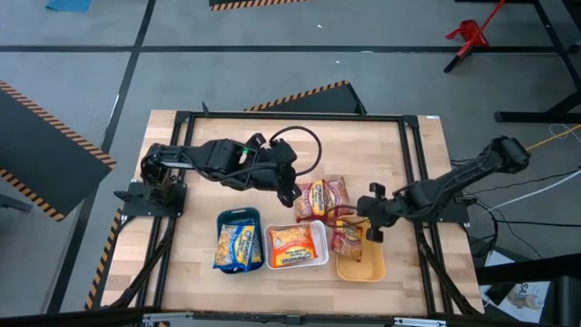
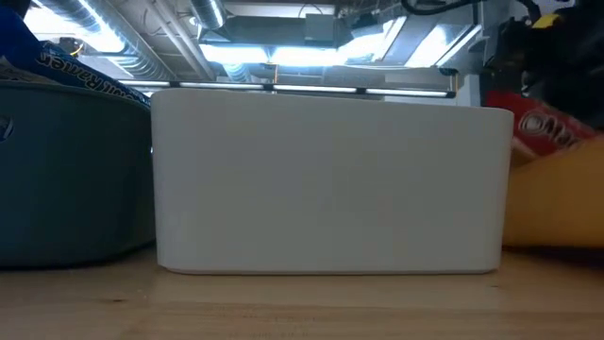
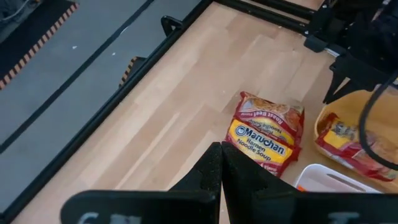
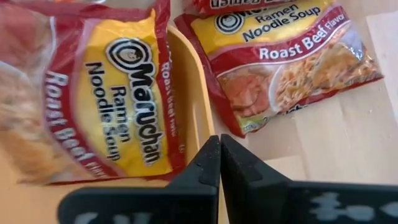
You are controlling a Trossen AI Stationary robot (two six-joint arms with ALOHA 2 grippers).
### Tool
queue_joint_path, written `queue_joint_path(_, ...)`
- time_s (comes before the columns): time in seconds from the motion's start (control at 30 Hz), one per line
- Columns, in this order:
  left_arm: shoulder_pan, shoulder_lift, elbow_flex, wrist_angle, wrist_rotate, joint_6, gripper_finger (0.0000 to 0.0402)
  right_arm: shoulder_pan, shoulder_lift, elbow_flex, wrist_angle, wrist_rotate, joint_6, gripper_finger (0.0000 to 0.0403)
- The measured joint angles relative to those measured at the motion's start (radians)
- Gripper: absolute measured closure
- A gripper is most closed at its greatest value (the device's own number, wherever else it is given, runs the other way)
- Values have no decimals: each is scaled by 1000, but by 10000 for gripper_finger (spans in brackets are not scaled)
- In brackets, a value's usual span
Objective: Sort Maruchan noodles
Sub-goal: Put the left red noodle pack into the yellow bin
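Two dark red Maruchan packets (image 1: 324,196) lie overlapping on the wood beyond the trays, also seen as the red packets (image 3: 267,134) and the nearer red packet (image 4: 280,56). A third red packet (image 4: 106,99) lies in the orange tray (image 1: 361,264), its upper end leaning on the tray's rim (image 4: 193,93). Blue packets (image 1: 238,245) fill the teal tray (image 1: 240,216), and an orange packet (image 1: 292,243) lies in the white tray (image 1: 320,257). My left gripper (image 3: 219,163) is shut, just left of the loose red packets. My right gripper (image 4: 219,158) is shut above the orange tray's rim.
The three trays stand side by side near the table's near edge: teal tray, white tray, orange tray (image 2: 557,203). A black frame (image 1: 413,163) borders the wood. Bare wood lies toward the far edge and left of the teal tray.
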State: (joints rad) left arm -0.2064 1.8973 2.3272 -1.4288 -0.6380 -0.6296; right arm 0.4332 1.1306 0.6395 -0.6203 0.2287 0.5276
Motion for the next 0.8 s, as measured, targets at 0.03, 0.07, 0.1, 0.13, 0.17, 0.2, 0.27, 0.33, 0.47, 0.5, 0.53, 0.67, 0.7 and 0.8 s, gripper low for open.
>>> queue_joint_path(0.03,2,0,0,0,0,9,401,12,7,0,2,14,21,402)
queue_joint_path(0.07,2,0,0,0,0,16,401,23,13,0,5,23,40,402)
queue_joint_path(0.1,2,0,0,0,0,23,401,34,15,0,6,33,52,402)
queue_joint_path(0.13,2,0,0,0,0,34,401,42,15,0,5,43,68,402)
queue_joint_path(0.17,4,0,0,1,0,39,401,49,15,0,4,60,83,402)
queue_joint_path(0.2,5,0,0,0,0,40,401,55,15,0,3,84,101,402)
queue_joint_path(0.27,9,0,0,1,-2,41,401,55,6,-2,-8,138,126,402)
queue_joint_path(0.33,12,0,0,1,-4,41,401,49,-1,0,-6,166,128,402)
queue_joint_path(0.47,12,0,0,1,-5,62,401,54,-2,48,-9,127,92,402)
queue_joint_path(0.5,12,0,0,1,-5,64,401,61,-3,69,-6,84,66,402)
queue_joint_path(0.53,12,0,0,1,-4,64,401,71,-3,89,-9,51,44,402)
queue_joint_path(0.67,12,0,0,2,-2,68,401,116,2,128,-38,31,34,402)
queue_joint_path(0.7,12,0,0,2,-2,73,401,121,7,120,-40,31,42,402)
queue_joint_path(0.8,9,0,0,2,-1,90,401,124,21,93,-64,23,77,402)
